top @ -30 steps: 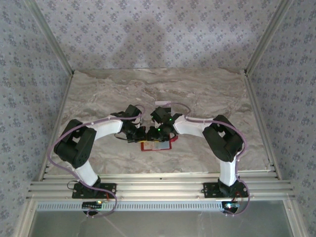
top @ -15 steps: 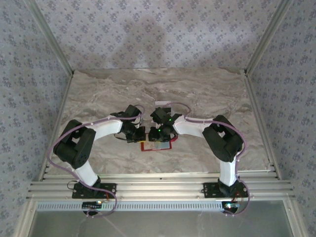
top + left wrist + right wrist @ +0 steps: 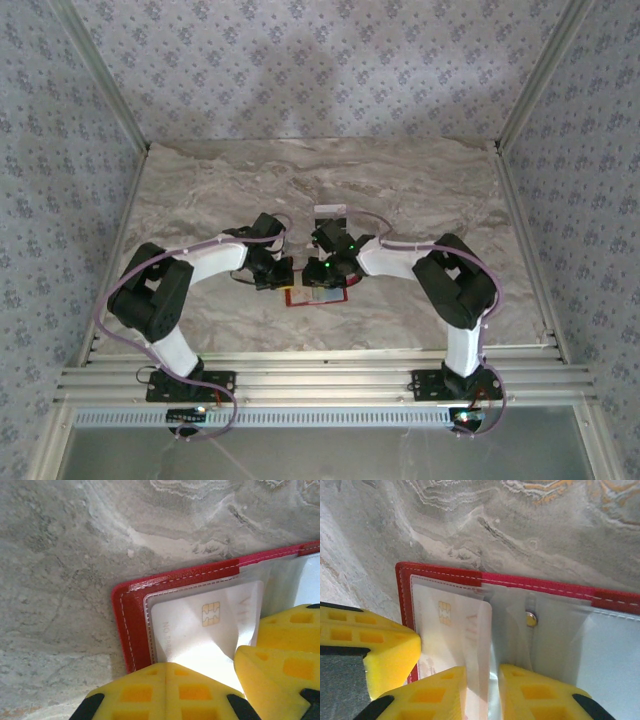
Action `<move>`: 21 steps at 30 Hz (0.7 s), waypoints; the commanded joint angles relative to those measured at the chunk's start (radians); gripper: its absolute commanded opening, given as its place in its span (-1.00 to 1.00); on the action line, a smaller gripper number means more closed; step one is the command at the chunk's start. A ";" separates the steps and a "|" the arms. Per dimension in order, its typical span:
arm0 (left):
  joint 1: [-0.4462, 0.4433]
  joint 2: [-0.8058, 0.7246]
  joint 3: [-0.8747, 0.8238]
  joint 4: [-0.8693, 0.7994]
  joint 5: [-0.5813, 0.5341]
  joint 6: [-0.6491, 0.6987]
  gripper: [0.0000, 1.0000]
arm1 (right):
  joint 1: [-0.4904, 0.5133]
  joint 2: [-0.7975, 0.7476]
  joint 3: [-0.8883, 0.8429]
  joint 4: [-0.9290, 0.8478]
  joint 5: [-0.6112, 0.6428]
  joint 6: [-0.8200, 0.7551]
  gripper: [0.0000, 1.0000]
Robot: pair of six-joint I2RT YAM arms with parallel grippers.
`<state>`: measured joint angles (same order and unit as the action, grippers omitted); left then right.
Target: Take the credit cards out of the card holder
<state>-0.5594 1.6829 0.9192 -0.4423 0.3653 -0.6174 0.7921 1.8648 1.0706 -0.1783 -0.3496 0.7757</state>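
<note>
Finding: the card holder [image 3: 317, 297] lies open on the marble table [image 3: 420, 190], midway between the two arm bases, with both wrists crowded over it. Over the last second the left arm and the holder have not shifted. The right wrist has edged slightly rightward in the overhead view, and its jaws have drawn closer together. The left gripper [image 3: 167, 680] is fully closed with nothing between its pads. Its tip bears down on the near part of the holder's left leaf, which I judge to be a hold-down rather than a grasp. A white credit card [image 3: 200, 625] with a gold chip sits under a clear pocket in that leaf, close to the red stitched corner. The right gripper [image 3: 482, 680] stands narrowly apart. The card's long edge and the lip of the clear pocket run into the gap between its yellow fingers [image 3: 440, 692]. Whether the pads have yet caught the card cannot be confirmed. The snap stud [image 3: 532, 619] lies just beyond, clear of the fingers. Assessment: no card is out of the holder yet. The narrowing suggests a first pinch is being set up, and the risk is that it catches the pocket film along with the card.
</note>
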 commanded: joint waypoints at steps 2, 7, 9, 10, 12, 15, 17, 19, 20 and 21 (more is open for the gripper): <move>-0.005 -0.002 -0.021 -0.016 -0.019 0.016 -0.92 | -0.012 -0.037 -0.058 0.104 -0.078 0.046 -0.54; -0.006 -0.002 -0.020 -0.015 -0.019 0.015 -0.92 | -0.025 -0.061 -0.099 0.186 -0.117 0.072 -0.62; -0.005 -0.001 -0.021 -0.013 -0.018 0.013 -0.92 | -0.030 -0.066 -0.114 0.214 -0.127 0.081 -0.66; -0.006 0.000 -0.020 -0.012 -0.019 0.012 -0.92 | -0.034 -0.070 -0.126 0.235 -0.134 0.088 -0.67; -0.006 0.002 -0.019 -0.014 -0.019 0.013 -0.92 | -0.042 -0.077 -0.149 0.274 -0.147 0.106 -0.67; -0.005 0.004 -0.014 -0.018 -0.020 0.013 -0.92 | -0.049 -0.087 -0.171 0.303 -0.156 0.118 -0.71; -0.006 0.005 -0.014 -0.018 -0.020 0.013 -0.92 | -0.049 -0.091 -0.179 0.319 -0.160 0.123 -0.73; -0.005 0.004 -0.014 -0.018 -0.022 0.012 -0.92 | -0.050 -0.096 -0.184 0.321 -0.161 0.125 -0.74; -0.006 0.005 -0.014 -0.018 -0.022 0.011 -0.92 | -0.050 -0.097 -0.187 0.322 -0.159 0.126 -0.77; -0.005 0.005 -0.014 -0.018 -0.021 0.010 -0.92 | -0.051 -0.099 -0.187 0.323 -0.161 0.126 -0.79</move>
<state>-0.5594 1.6833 0.9154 -0.4423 0.3645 -0.6174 0.7437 1.8023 0.8928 0.1066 -0.4854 0.8848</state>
